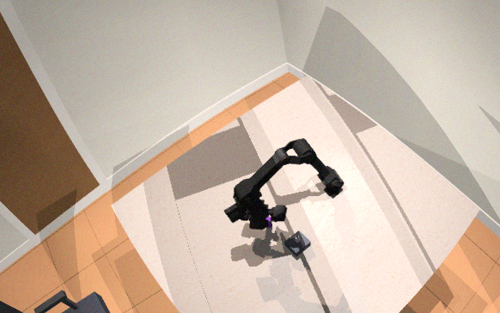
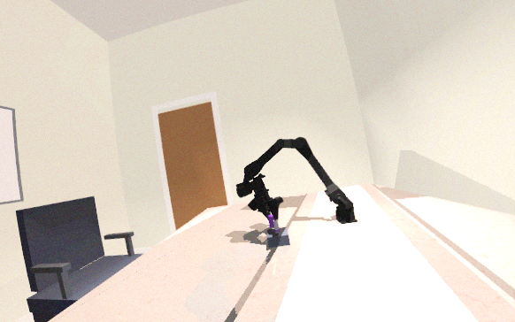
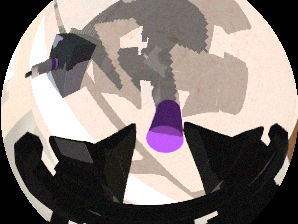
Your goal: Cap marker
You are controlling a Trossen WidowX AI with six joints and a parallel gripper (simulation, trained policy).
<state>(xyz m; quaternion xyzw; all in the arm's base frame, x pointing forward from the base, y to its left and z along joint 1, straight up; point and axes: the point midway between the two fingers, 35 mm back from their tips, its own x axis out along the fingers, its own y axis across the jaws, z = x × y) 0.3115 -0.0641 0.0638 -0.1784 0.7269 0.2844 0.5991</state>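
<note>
From my station I have the gripper (image 1: 269, 218) (image 2: 273, 214) (image 3: 160, 126) low at the purple cap (image 1: 269, 221) (image 2: 271, 220) (image 3: 165, 127), jaws spread either side, with a gap showing between cap and fingers in the wrist view. The marker (image 2: 276, 225) (image 3: 44, 67) stands uncapped in its holder block (image 1: 297, 244) (image 2: 278, 239) (image 3: 73, 65), near the cap.

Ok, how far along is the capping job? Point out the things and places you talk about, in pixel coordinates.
Marker (image 3: 44, 67) stands uncapped in its block (image 3: 75, 62) (image 1: 297, 244) (image 2: 278, 239). The purple cap (image 3: 165, 127) (image 1: 269, 221) (image 2: 271, 220) is between the gripper's (image 3: 160, 131) parted fingers, apparently not yet gripped. Left: grip, fit, press, back away.
</note>
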